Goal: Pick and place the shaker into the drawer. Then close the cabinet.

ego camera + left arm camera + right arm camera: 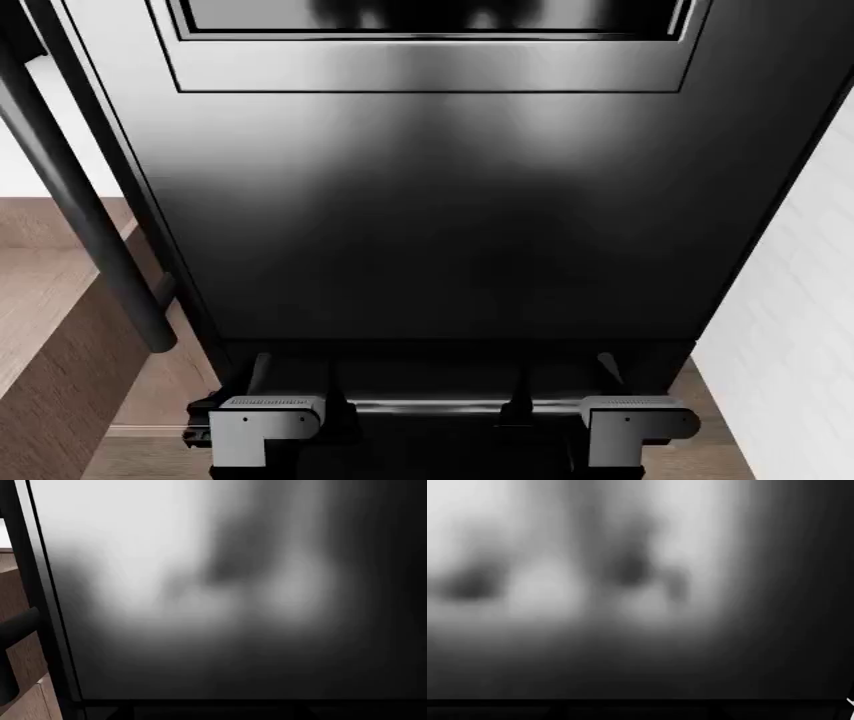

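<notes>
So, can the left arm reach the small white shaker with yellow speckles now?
Probably not. The shaker appears in no view; the tall glossy black appliance fills them, and the left gripper stays low before it.

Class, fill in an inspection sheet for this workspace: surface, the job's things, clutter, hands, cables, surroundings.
Surface: brown wood-grain floor at the head view's left.
Job's things: shaker and drawer nothing seen; a wood panel, possibly the cabinet, edges the left wrist view.
Clutter: nothing seen.
Hands: left arm and right arm low in the head view; fingers hidden, state unclear.
Cables: nothing seen.
Surroundings: glossy black appliance fills every view, dark bar handle beside it, white wall at right.
</notes>
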You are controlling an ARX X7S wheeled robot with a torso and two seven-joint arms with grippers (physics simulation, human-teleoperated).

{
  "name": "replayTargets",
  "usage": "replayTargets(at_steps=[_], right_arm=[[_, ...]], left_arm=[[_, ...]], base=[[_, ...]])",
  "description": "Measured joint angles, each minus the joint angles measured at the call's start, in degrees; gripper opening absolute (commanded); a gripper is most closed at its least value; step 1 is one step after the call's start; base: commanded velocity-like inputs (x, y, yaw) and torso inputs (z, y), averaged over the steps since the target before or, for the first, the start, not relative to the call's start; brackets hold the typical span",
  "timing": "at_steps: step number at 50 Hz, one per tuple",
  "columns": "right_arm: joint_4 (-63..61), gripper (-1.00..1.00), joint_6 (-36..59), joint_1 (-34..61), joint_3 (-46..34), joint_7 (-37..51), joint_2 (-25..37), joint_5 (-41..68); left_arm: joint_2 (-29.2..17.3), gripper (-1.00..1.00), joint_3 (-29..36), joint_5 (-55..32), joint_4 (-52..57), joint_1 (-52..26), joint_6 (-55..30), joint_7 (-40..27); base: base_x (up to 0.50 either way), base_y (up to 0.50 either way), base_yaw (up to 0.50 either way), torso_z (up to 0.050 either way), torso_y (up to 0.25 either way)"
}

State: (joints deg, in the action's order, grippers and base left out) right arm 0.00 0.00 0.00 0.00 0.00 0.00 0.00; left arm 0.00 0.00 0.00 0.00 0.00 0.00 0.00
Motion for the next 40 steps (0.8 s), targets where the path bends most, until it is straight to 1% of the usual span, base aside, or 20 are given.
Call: replayTargets(at_steps=[7,21,40], right_arm=[[-0.52,1.0,-0.2,-0.12,-0.86,0.76,0.71,0.88],[-2.2,1.0,0.6,-0.4,-2.86,2.55,2.53,2.94],[-4.07,1.0,2.06,-0.37,-4.97,4.61,4.46,4.18]], left_arm=[[-0.75,1.0,0.94,-0.37,1.07,0.36,-0.81,-0.96],[-2.68,1.0,2.73,-2.64,3.58,0.94,-2.78,-2.28],[-4.94,1.0,3.18,-7.32,6.45,1.32,-1.65,-2.3]], base=[[-0.03,0.0,0.0,0.0,0.0],[-0.5,0.0,0.0,0.0,0.0],[-0.48,0.0,0.0,0.049,0.0]])
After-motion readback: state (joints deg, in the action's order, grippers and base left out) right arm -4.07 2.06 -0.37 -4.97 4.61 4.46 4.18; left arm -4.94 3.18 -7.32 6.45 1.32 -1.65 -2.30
